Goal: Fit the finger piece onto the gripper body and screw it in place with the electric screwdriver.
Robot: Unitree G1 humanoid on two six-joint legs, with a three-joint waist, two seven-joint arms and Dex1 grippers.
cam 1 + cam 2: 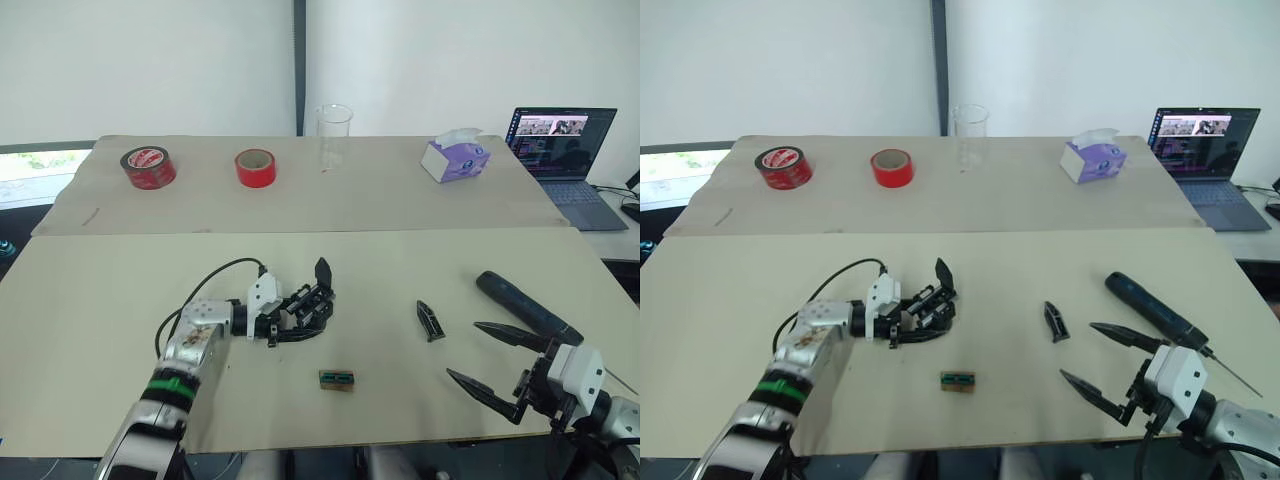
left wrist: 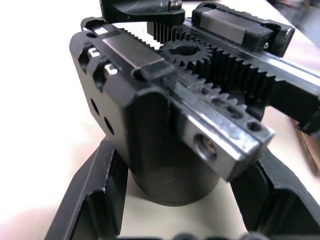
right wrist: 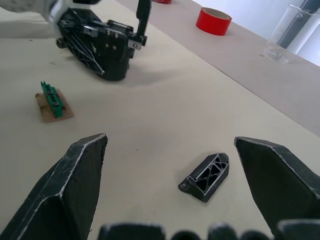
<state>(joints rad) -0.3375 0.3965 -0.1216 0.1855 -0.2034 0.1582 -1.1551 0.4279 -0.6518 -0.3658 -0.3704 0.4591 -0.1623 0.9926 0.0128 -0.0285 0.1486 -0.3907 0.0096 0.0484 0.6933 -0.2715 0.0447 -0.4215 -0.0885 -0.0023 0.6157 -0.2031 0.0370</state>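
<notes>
Left gripper [image 1: 290,322] is clamping the gripper body [image 1: 305,308] on the near table [image 1: 100,300], left of centre; the fingers are pinching its round base from both sides (the left wrist view shows rack-and-pinion teeth on top of the body, black fingers [image 2: 95,195] hugging the cylinder underneath). The body's single pointed finger is sticking up at its far end.

Right gripper [image 1: 1088,362] is hovering low over the table at the near right, fingers spread wide, holding nothing. The finger piece [image 3: 206,177] is lying loose on the table between centre and right, framed in the gap between the two right fingers in the right wrist view, not touching either.

The electric screwdriver [image 1: 1152,310] is lying flat on the table just beyond the right gripper, thin bit pointing toward the right edge.

A small green-brown block [image 1: 337,380] is sitting near the front edge, between the body and the finger piece.

On the far table: two red tape rolls [image 1: 255,167], a clear beaker [image 1: 334,135], a purple tissue box [image 1: 455,157]; laptop [image 1: 565,150] open at far right.
</notes>
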